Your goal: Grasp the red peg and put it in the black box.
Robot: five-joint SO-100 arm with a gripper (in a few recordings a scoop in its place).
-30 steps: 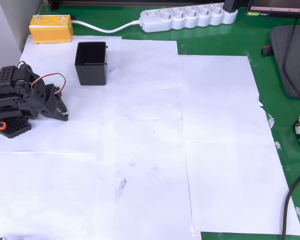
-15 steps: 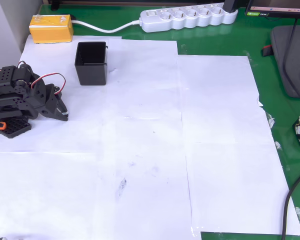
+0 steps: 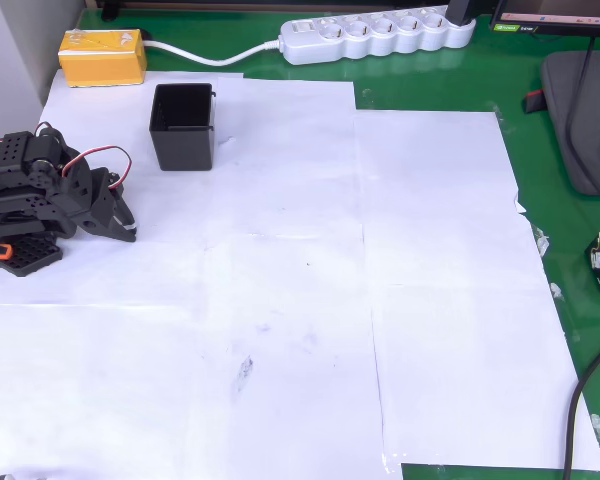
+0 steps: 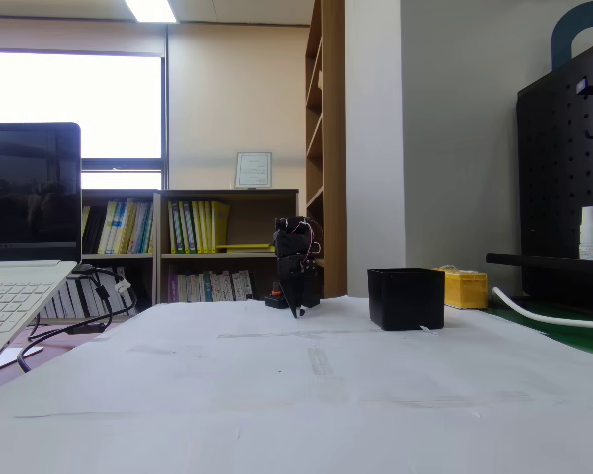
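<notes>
The black plastic end effector rested folded at the overhead view's left edge, fingers apparently pressed together, empty. Right of it stood the square black plastic open-topped box on the paper-covered surface. The red peg could not be made out; likely the task was finished or the peg awaited locating.

Arm folded low, tool tips together, pointing downward.

Overhead: black box right of arm.
</notes>
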